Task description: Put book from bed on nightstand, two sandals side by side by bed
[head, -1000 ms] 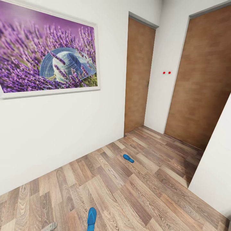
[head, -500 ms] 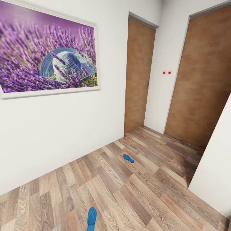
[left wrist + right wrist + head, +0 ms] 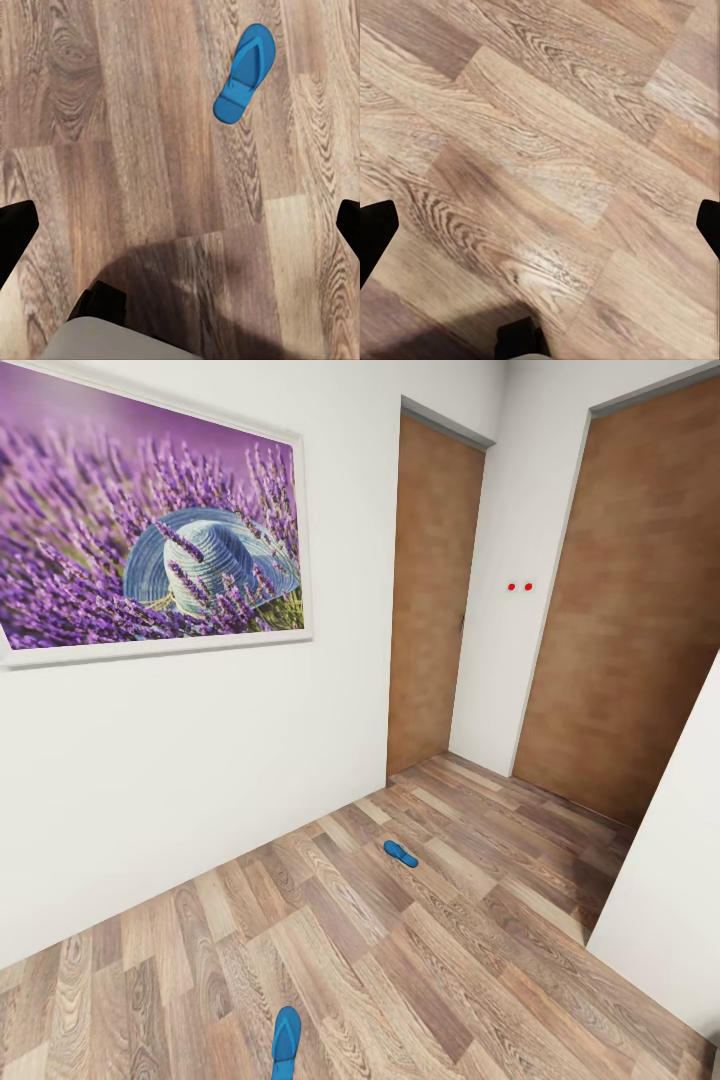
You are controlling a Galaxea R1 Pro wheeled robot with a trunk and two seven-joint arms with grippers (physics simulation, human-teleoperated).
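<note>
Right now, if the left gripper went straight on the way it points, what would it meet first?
Probably bare wooden floor. The left gripper points down at the planks with jaws wide apart; the blue sandal lies off to one side, apparently outside that line.

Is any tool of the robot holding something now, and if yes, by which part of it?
Nothing is held. Both tools stand open over the bare wood-plank floor; the flat bright blue sandal lies on it, untouched.
</note>
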